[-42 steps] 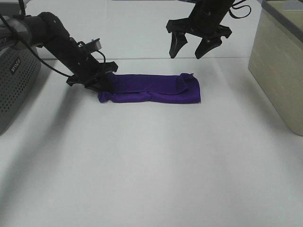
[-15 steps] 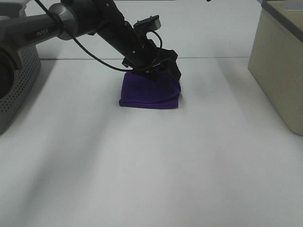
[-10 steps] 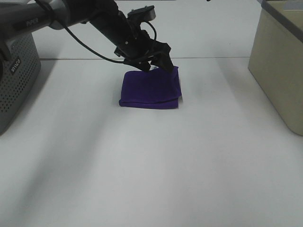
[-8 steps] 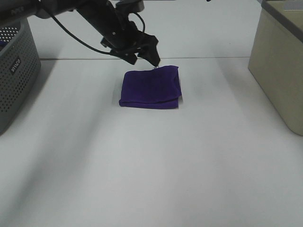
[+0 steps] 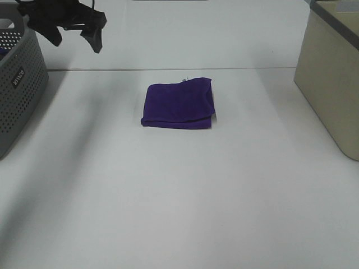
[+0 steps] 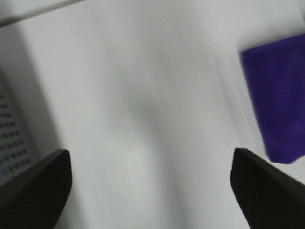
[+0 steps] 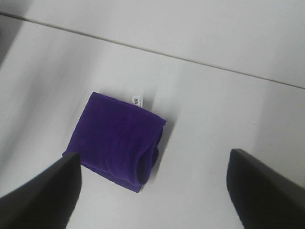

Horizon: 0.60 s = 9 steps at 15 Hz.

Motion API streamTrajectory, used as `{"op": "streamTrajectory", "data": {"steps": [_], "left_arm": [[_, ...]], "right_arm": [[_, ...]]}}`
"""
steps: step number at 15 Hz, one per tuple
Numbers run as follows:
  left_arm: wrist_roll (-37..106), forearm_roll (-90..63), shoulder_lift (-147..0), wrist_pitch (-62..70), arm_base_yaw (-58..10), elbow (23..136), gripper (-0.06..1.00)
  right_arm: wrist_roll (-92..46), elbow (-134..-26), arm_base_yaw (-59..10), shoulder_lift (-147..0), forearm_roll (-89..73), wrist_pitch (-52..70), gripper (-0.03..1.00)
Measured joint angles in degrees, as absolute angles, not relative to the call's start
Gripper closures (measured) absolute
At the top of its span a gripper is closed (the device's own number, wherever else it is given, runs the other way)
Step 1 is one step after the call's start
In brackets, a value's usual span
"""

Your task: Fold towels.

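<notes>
The deep purple towel [image 5: 178,105] lies folded into a small square on the white table, free of both grippers. A white tag [image 5: 184,79] shows at its far edge. My left gripper [image 5: 77,43] hangs open and empty high at the far left, well away from the towel, beside the basket. The left wrist view catches the towel [image 6: 280,95] off to one side between wide-spread fingertips [image 6: 34,191]. My right gripper [image 7: 152,191] is out of the exterior view; its wrist view looks down on the towel [image 7: 116,143] from well above, jaws open and empty.
A grey perforated basket [image 5: 15,84] stands at the left edge of the table. A beige bin [image 5: 331,73] stands at the right edge. A seam line [image 5: 235,69] runs across the back of the table.
The left gripper let go of the folded towel, lifted and swung back left toward the basket. The towel stays as a small square.
</notes>
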<state>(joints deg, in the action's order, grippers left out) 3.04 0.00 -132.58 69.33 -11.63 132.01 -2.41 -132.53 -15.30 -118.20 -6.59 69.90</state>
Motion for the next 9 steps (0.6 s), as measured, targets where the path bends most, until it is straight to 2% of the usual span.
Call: {"op": "streamTrajectory", "data": {"steps": [2,4,6,7,9], "left_arm": [[2.41,0.63,-129.37,69.39,-10.26,131.78,0.1],[1.89,0.63,-122.15,69.39,-7.73,126.62,0.09],[1.55,0.8,-111.1,69.39,-4.18,115.62,0.09],[1.49,0.92,-101.53,69.39,-2.35,106.11,0.09],[1.43,1.03,-87.38,69.21,-1.55,93.05,0.1]], "right_arm": [[-0.92,-126.91,-15.3,-111.9,-3.72,69.79,0.14],[1.03,-115.51,-15.3,-101.87,-0.97,69.84,0.13],[2.81,-104.22,-15.3,-90.36,0.0,69.84,0.13],[3.78,-95.0,-15.3,-79.13,-0.46,69.84,0.13],[4.18,-84.28,-15.3,-65.83,-0.92,69.84,0.13]]}}
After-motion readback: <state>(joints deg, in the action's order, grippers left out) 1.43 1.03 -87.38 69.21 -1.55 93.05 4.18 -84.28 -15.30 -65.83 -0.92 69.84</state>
